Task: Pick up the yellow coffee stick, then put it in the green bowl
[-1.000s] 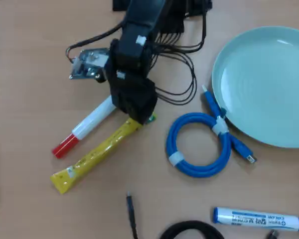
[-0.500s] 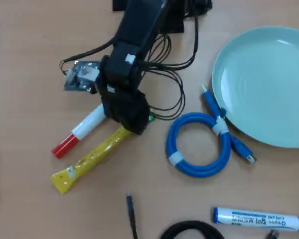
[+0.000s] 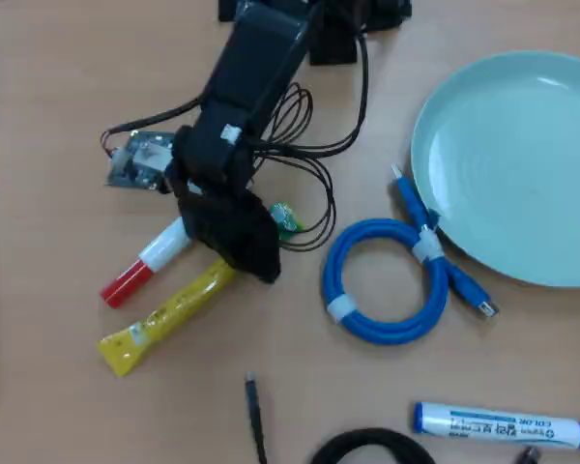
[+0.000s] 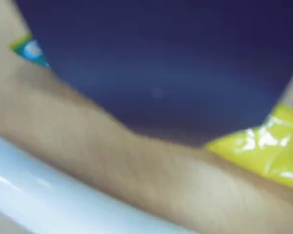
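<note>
Seen from overhead, the gripper (image 3: 240, 253) is hanging low over the upper part of the yellow coffee stick (image 3: 169, 317), which is lying slanted on the table (image 3: 39, 116); whether its jaws are apart or together I cannot tell; the white marker with the red cap (image 3: 147, 262) is lying just left of the stick; the coiled blue cable (image 3: 387, 280) is sitting to its right; the green bowl (image 3: 517, 164) is resting farther right, well apart; in the blurred wrist view, the stick's yellow foil (image 4: 263, 146) is showing under a dark jaw

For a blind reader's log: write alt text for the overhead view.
A black robot arm's pincer covers the upper part of a yellow coffee stick on a wooden table, a red-capped white marker beside it. A coiled blue cable and green bowl lie right.
</note>
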`<action>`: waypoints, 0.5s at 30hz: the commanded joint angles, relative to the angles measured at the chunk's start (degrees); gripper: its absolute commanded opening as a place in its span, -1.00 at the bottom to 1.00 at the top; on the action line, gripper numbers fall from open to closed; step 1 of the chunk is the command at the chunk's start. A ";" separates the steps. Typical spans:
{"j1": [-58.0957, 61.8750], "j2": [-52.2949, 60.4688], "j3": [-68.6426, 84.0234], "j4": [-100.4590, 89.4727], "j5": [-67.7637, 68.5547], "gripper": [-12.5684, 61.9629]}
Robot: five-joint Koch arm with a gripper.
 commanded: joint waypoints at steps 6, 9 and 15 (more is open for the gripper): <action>1.05 0.88 -3.87 2.02 -0.35 0.59; 1.32 -0.18 -3.87 2.81 -0.26 0.59; 1.32 -0.62 -4.39 4.83 0.53 0.60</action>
